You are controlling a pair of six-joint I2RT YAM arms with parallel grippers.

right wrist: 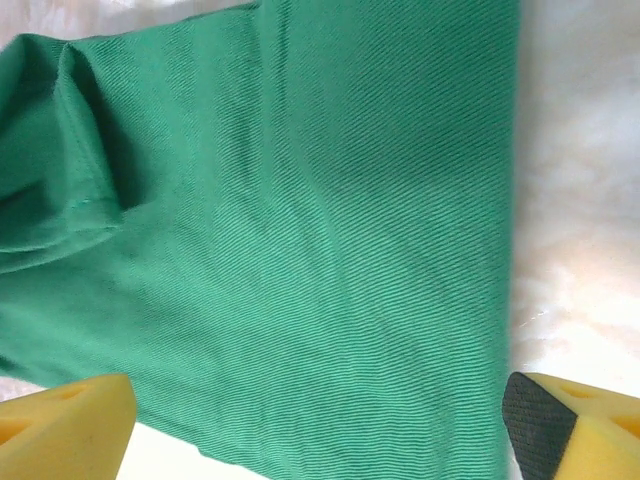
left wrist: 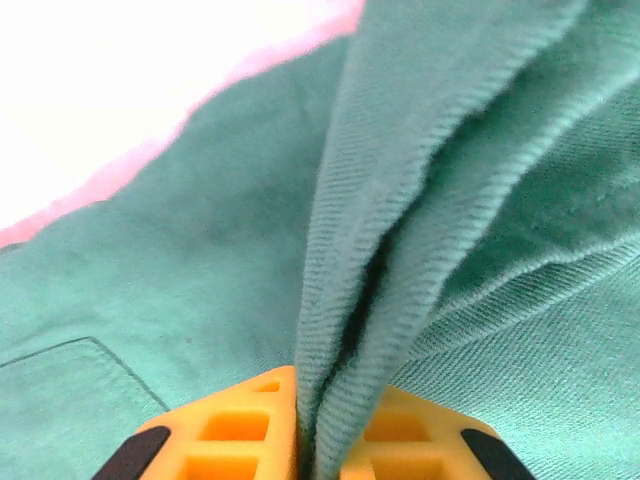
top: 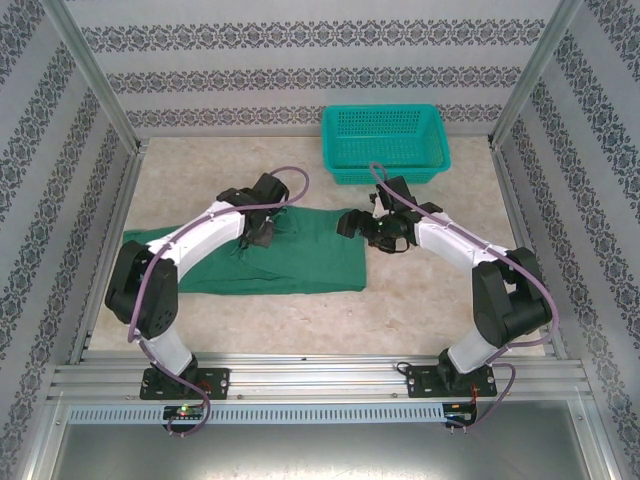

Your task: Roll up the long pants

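Your left gripper (left wrist: 318, 435) is clamped on a raised fold of the long pants (top: 300, 260). In the left wrist view the dark green cloth stands pinched upright between its orange fingers (left wrist: 235, 435), and a stitched pocket outline shows on the flat fabric to the lower left. The pants lie flattened across the middle of the pale table (top: 430, 300), running from near the left wall toward the centre, and the left arm reaches in over their left end. Your right gripper (top: 350, 222) is at the pants' right end, beside the far right corner of the cloth. Whether it touches the fabric cannot be told. In the right wrist view its yellow fingers (right wrist: 60, 425) stand wide apart and hold nothing. The green fabric lies spread beneath them, with its straight edge running alongside bare tabletop and a folded-over lip at the left. A teal mesh basket (top: 385, 170) sits by the back wall, well apart from the pants.
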